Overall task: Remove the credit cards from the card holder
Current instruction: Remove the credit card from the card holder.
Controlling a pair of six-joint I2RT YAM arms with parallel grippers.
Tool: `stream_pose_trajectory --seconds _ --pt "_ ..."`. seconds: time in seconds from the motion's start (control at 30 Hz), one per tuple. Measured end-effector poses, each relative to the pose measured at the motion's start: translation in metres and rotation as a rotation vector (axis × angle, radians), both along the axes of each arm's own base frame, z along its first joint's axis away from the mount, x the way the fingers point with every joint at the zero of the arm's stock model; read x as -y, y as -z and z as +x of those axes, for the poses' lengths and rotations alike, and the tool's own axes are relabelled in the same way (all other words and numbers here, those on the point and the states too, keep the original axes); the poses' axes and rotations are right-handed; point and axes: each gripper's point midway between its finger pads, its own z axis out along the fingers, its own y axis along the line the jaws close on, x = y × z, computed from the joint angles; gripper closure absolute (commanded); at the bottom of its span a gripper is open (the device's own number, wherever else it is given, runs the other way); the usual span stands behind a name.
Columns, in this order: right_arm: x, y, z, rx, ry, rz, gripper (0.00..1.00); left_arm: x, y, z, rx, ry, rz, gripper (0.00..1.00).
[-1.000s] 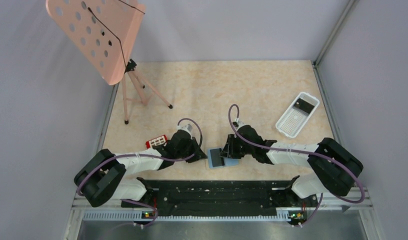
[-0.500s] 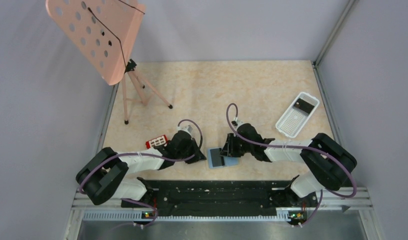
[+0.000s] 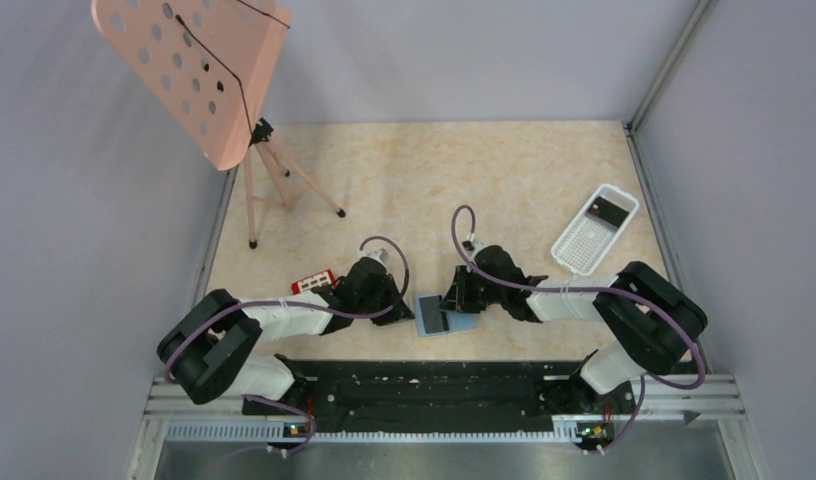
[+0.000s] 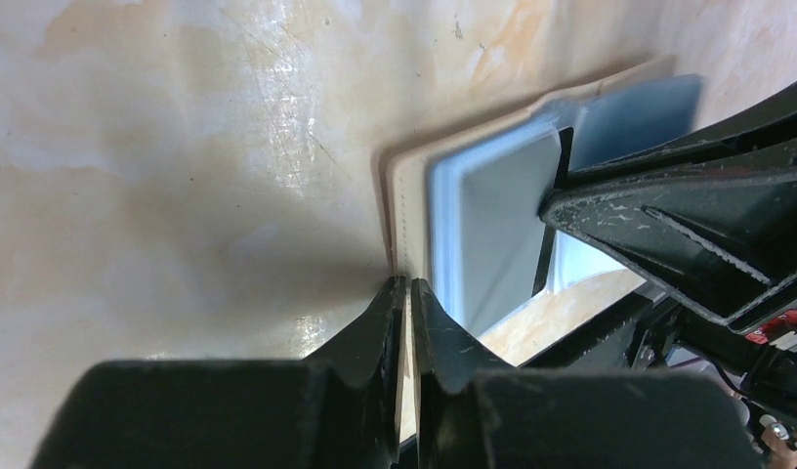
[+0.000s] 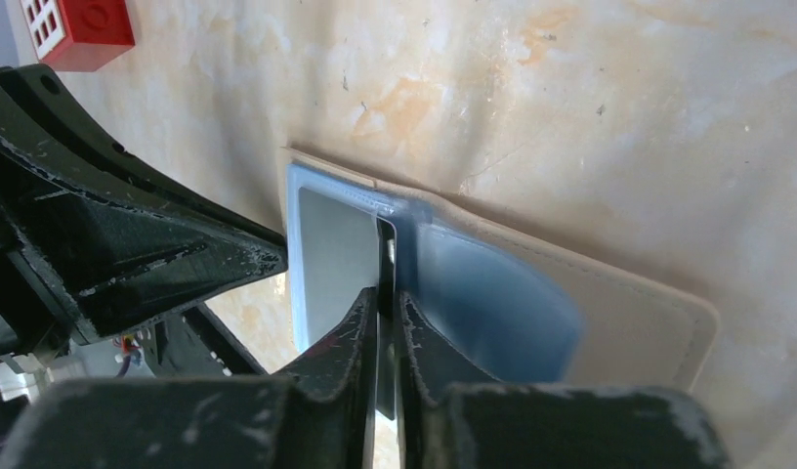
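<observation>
Pinching the card holder (image 3: 463, 324) at its tan nine o'clock edge, the left gripper (image 4: 402, 291) is clamped narrow. The right gripper (image 5: 387, 293), from three o'clock, nips a dark credit card (image 5: 334, 262). Both sit at six o'clock on the table (image 3: 434, 190).

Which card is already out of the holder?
The dark card, lying in the white tray at far right. The grey card sits in the blue holder.
</observation>
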Motion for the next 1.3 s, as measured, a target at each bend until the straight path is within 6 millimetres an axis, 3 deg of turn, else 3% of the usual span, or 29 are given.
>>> stream_pose_trajectory --seconds 0.63,0.87,0.93,1.13,1.2,1.3 --pt "0.016 -0.018 0.018 0.005 0.041 0.052 1.0 0.002 0.002 0.007 0.004 0.014 0.088 0.91" --pt "0.028 -0.017 0.017 -0.005 0.053 0.06 0.96 0.002 0.002 0.008 0.002 0.02 0.105 0.91" --pt "0.029 -0.018 0.017 -0.006 0.044 0.066 1.0 0.002 0.002 0.008 0.002 0.02 0.106 0.91" --pt "0.021 -0.027 0.01 -0.01 -0.019 0.127 1.0 0.002 0.002 0.008 0.001 0.02 0.107 0.91" --pt "0.02 -0.03 0.008 -0.013 -0.03 0.148 0.93 0.002 0.002 0.008 0.001 0.02 0.108 0.91" --pt "0.019 -0.031 0.005 -0.028 -0.035 0.169 1.0 0.001 0.002 0.008 0.002 0.019 0.116 0.91"
